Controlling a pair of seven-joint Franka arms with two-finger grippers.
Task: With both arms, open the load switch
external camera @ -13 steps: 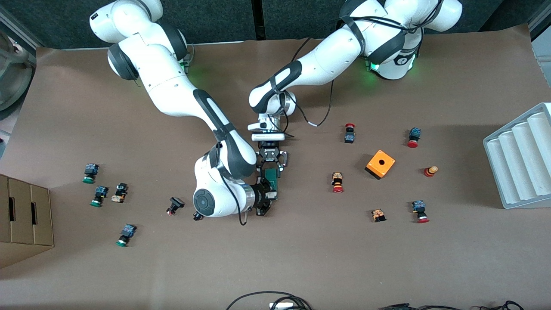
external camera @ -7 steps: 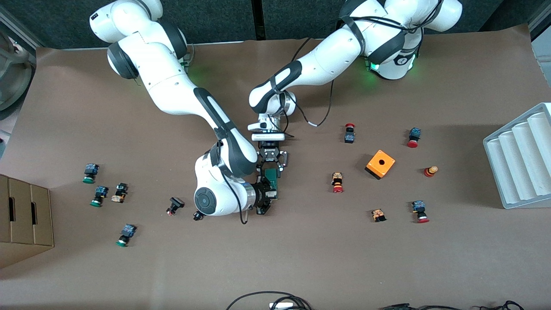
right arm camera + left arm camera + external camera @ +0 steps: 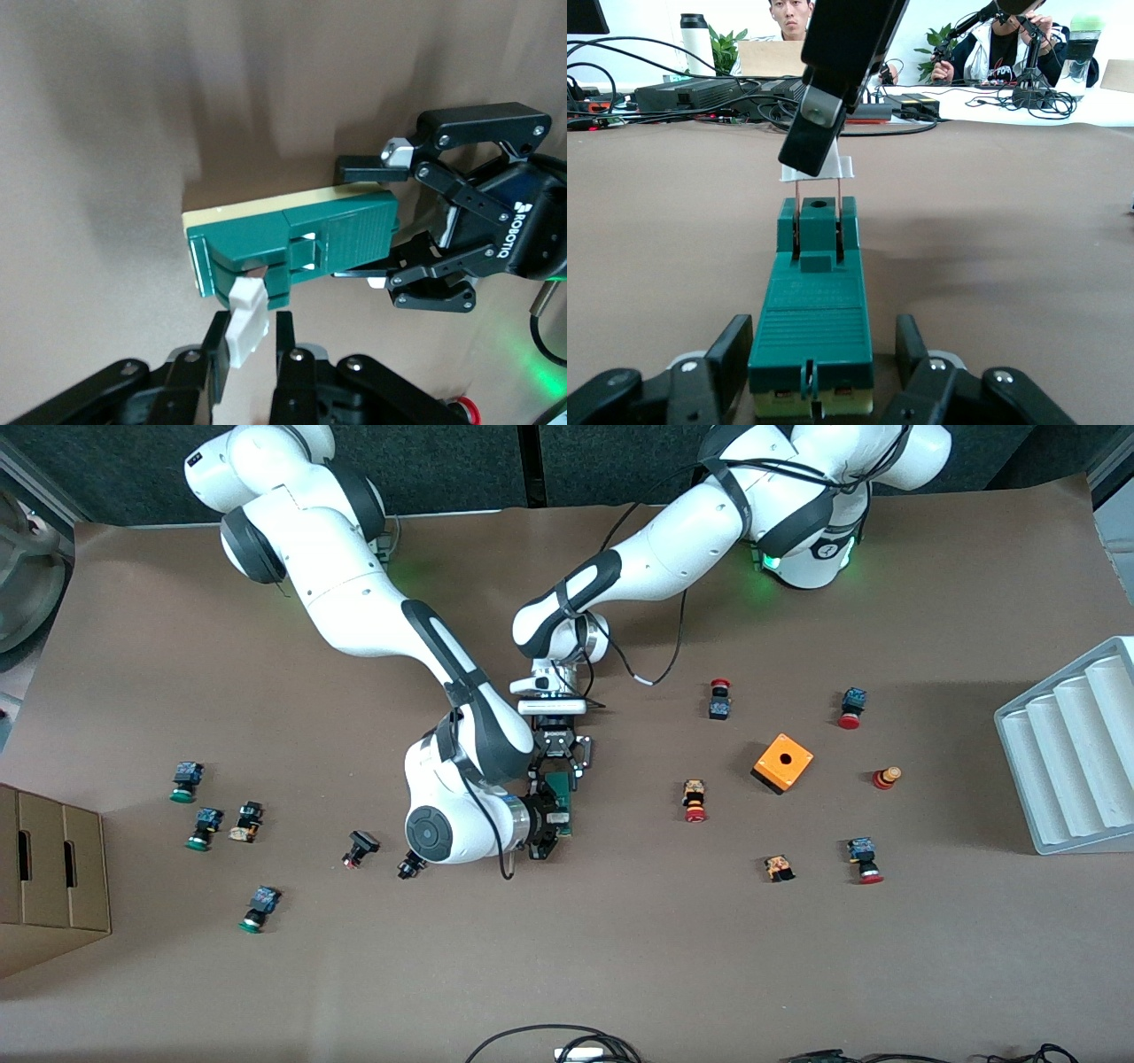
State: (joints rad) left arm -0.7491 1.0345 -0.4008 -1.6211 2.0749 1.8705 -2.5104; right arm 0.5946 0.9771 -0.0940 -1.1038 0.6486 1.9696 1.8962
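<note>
The green load switch [image 3: 561, 797] is held above the brown table at its middle, between my two grippers. My left gripper [image 3: 558, 766] is shut on one end of the green body [image 3: 815, 301], a finger on each long side. At the switch's other end, my right gripper [image 3: 551, 824] is shut on the small white piece [image 3: 246, 326]. That white piece [image 3: 818, 168] stands a little off the green body, with two thin pins showing between them. In the right wrist view the switch [image 3: 301, 239] shows a beige underside.
An orange box with a hole [image 3: 783, 763] and several red-capped push-buttons, one of them [image 3: 695, 801], lie toward the left arm's end. Green-capped buttons [image 3: 185, 781] and a cardboard box [image 3: 49, 877] are at the right arm's end. A white ribbed tray [image 3: 1072, 748] sits at the table's edge.
The right arm's wrist has shifted slightly toward the switch while its fingers stay on the white piece. The left arm and the switch's body have not moved.
</note>
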